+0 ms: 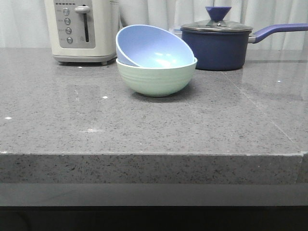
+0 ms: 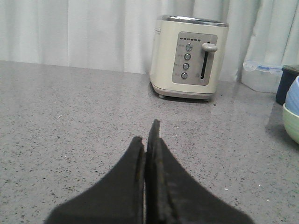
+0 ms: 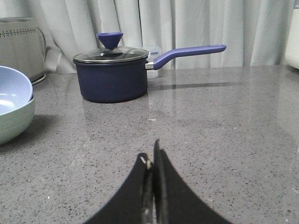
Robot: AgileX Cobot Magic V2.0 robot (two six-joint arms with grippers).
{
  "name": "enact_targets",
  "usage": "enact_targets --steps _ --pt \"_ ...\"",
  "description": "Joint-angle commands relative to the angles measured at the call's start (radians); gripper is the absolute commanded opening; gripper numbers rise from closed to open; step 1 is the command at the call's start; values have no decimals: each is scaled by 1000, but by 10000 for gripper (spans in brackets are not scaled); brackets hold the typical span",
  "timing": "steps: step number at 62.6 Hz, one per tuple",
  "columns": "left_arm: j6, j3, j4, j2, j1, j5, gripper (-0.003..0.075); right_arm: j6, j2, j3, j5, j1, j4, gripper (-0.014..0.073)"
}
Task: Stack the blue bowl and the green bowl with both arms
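The tabletop [image 1: 144, 139] front edge lies nearest the front camera, bare of any arm. Each gripper appears only in its own wrist view: the left gripper [image 2: 148, 140] and the right gripper [image 3: 152, 161] are both clenched, fingers pressed together, grasping nothing, and both sit low over the grey stone, well apart from the bowls.

Location of task items: the green bowl [image 1: 156, 77] stands upright on its foot at 12 o'clock from the front camera, mid-depth on the tabletop. The blue bowl [image 1: 151, 46] rests inside it, tilted, with its opening facing the camera and its rim raised high at the 11 o'clock side. A cream toaster [image 1: 82, 30] stands at 10 o'clock behind the bowls; a navy lidded saucepan [image 1: 217, 43] stands at 2 o'clock, just beside them.

Assessment: the stack is made but not seated; the blue bowl is judged to need levelling.

Procedure, if correction is required:
1. Open one gripper fully before approach.
2. Steady the green bowl's rim with the right gripper, keeping clear of the saucepan.
3. With the left gripper, press the raised rim of the blue bowl gently downward until both rims lie parallel.
4. Avoid sideways force; the light bowls may slide on the polished surface.
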Motion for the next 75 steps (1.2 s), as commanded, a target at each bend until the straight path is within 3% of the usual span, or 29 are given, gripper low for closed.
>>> enact_targets --steps 1,75 --pt "1 5 -6 -18 -5 -81 -20 5 -21 -15 -74 -6 -11 -53" --pt "1 5 -6 -18 -5 -81 -20 5 -20 -15 -120 -6 -66 -53"
